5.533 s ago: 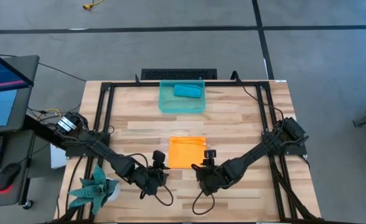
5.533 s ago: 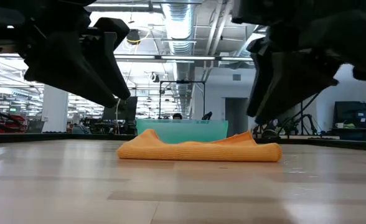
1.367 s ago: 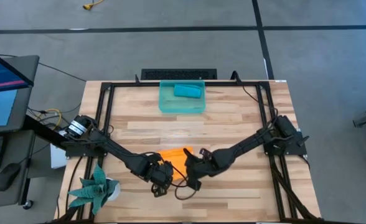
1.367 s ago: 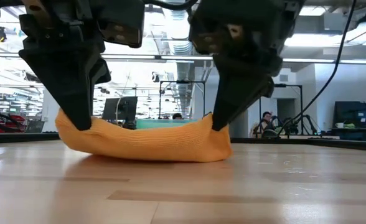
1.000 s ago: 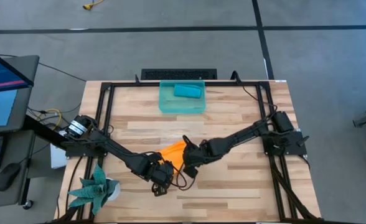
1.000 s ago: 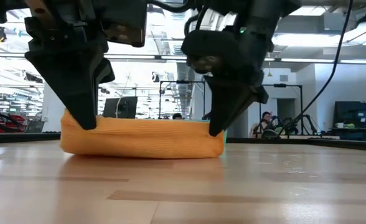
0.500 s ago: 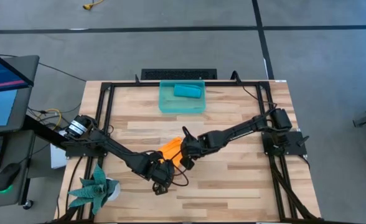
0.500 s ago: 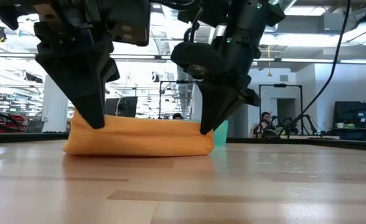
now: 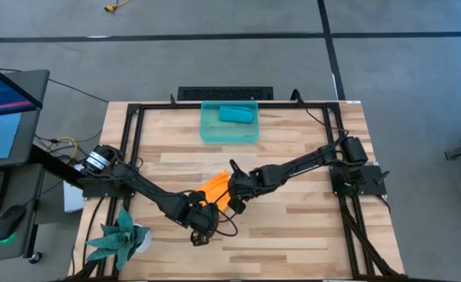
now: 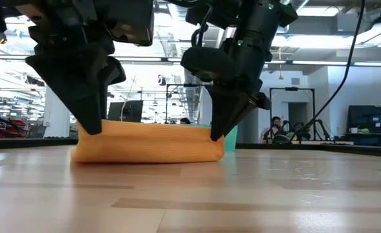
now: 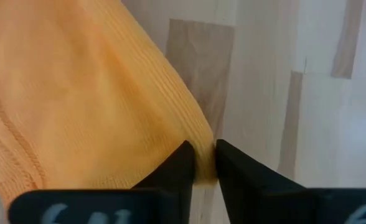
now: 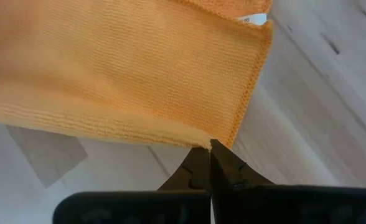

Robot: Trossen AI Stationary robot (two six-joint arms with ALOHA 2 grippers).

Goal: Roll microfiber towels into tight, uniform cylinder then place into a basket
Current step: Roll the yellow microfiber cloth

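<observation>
The orange towel [image 9: 217,189] lies on the table's middle as a folded band [image 10: 148,149], slanting from near-left to far-right, its underside on the wood. My left gripper [image 9: 204,208] stands at its near-left end [image 10: 90,133], shut on the cloth. At its other end [image 10: 215,137], my right gripper [image 9: 233,195] is also shut on the cloth. The teal basket [image 9: 208,129] stands at the far edge with the rolled teal-blue towel [image 9: 235,114] lying inside. My left gripper pinches a rounded fold of the orange towel at its end [image 11: 201,163] between its two fingers, which point steeply down from above. That end rests on the table. My right gripper pinches the folded corner of the towel's other end [image 12: 203,140] at its fingertips, coming steeply from above. The end lies low on the table and the cloth between the grippers is slack.
A green spiky plant [image 9: 121,235] stands at the near-left corner. A black metal frame [image 9: 136,110] runs around the tabletop. Bare wood lies between the towel and the basket and to the right of the towel.
My right gripper has carried its end of the orange towel toward the table's left and far side, closer to my left gripper. The band has grown shorter and now lies slanted, while its left end moved left too.
</observation>
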